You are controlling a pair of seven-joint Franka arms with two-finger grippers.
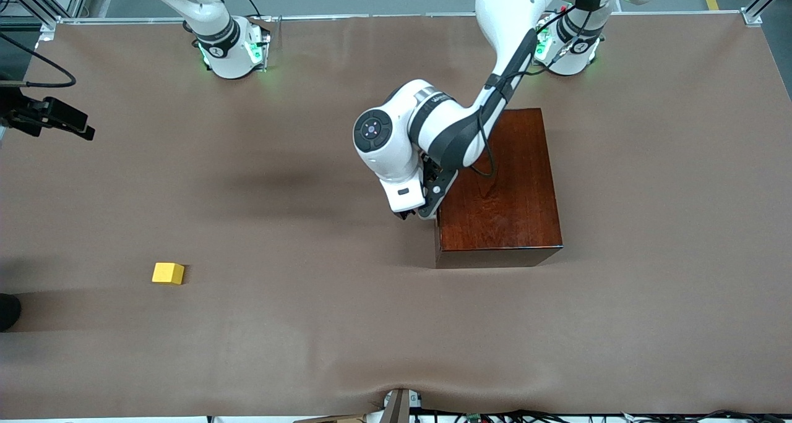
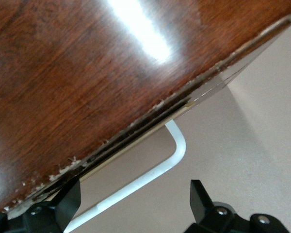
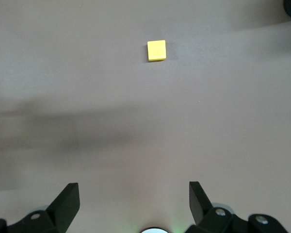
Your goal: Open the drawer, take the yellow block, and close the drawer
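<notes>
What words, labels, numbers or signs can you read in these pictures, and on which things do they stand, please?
None can be read.
Left arm: a dark mark on the grey band of the wrist, too small to read.
Wooden box, white handle, yellow block and table cover: no text.

The wooden box [image 1: 500,182] sits toward the left arm's end of the table [image 1: 649,225]. The yellow block [image 1: 167,273] lies well apart, toward the right arm's end, nearer the front camera.

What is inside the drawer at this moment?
Nothing inside can be seen: the drawer sits shut in the wooden box, only its white handle showing between the open left gripper fingers. The yellow block lies out on the table.
</notes>
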